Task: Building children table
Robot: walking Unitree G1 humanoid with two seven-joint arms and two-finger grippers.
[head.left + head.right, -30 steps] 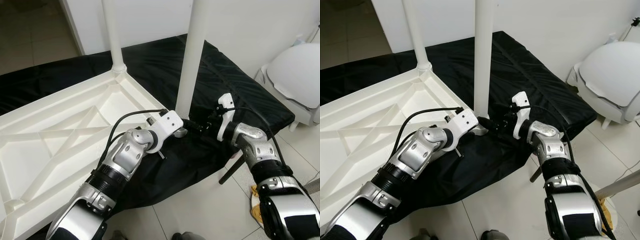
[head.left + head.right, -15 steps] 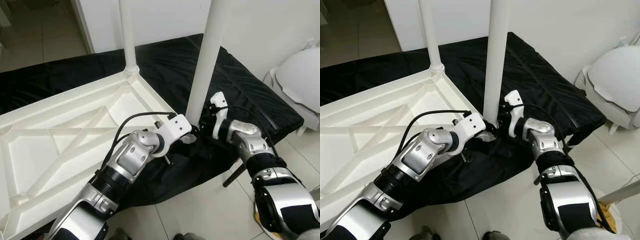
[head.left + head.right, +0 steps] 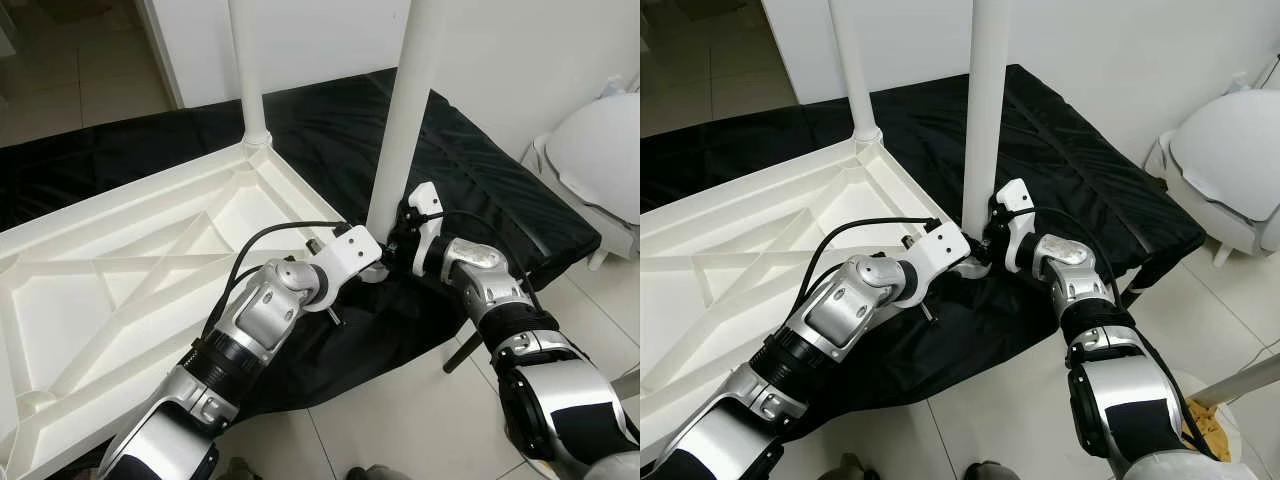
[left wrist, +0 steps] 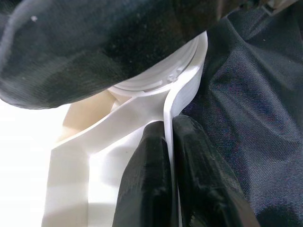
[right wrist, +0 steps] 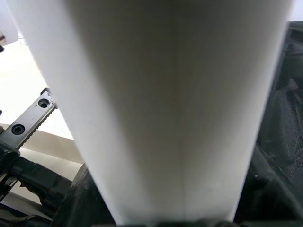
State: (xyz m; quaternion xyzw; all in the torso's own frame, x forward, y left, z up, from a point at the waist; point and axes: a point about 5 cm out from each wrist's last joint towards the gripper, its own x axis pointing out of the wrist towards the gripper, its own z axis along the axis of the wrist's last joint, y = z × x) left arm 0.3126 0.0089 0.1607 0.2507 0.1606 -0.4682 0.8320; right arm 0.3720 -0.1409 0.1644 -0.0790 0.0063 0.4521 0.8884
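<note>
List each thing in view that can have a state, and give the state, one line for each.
Table top: upside down, lying on the black cloth.
Near leg: upright in its corner socket.
Far leg: upright in its corner socket.
Left gripper: shut on the table top's rim at the near corner.
Right gripper: at the base of the near leg; grip unclear.

A black cloth covers a raised table, and its fabric shows folds and creases. The floor (image 3: 400, 420) is made of pale tiles with thin joints. On the right side stands a white rounded object (image 3: 600, 150) with a lid, beside the table. Behind everything is a white wall (image 3: 520, 50).
</note>
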